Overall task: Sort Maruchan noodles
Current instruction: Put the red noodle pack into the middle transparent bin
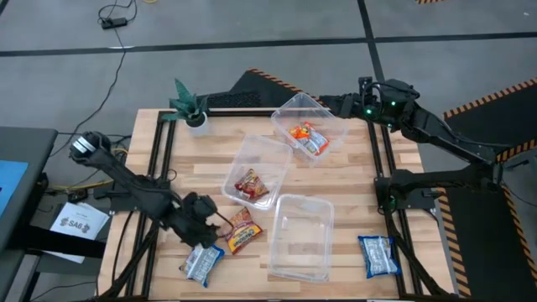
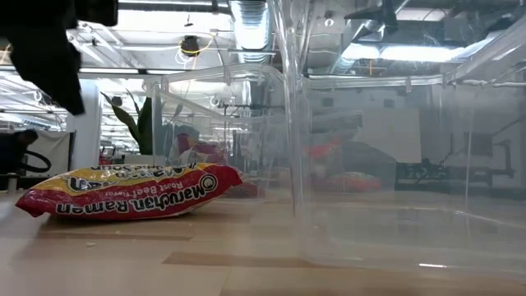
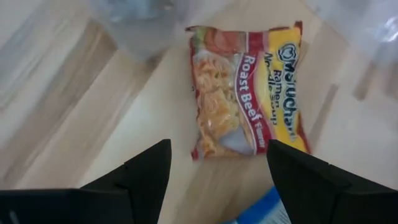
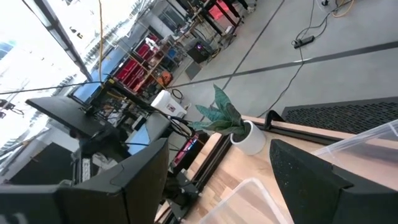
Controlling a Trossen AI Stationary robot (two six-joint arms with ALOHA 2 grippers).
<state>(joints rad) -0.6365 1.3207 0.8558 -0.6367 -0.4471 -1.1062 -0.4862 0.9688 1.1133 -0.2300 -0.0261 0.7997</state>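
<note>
A dark red-and-yellow noodle packet [image 1: 242, 231] lies flat on the table; it also shows in the left wrist view [image 3: 247, 90] and the low view [image 2: 123, 191]. My left gripper [image 1: 211, 221] hovers open just left of it, touching nothing. A blue-and-white packet [image 1: 201, 262] lies near the front left, another [image 1: 377, 255] at the front right. A second red-and-yellow packet [image 1: 252, 186] lies in the middle tub [image 1: 256, 170]. Orange-and-white packets [image 1: 308, 138] lie in the far tub [image 1: 309, 126]. My right gripper [image 1: 362, 101] is open and empty at the far right.
An empty clear tub [image 1: 299, 236] stands at the front centre, right of the loose red packet. A small potted plant [image 1: 191, 107] stands at the far left corner. The loose red packet and a blue-and-white packet lie between the tubs and the table's left edge.
</note>
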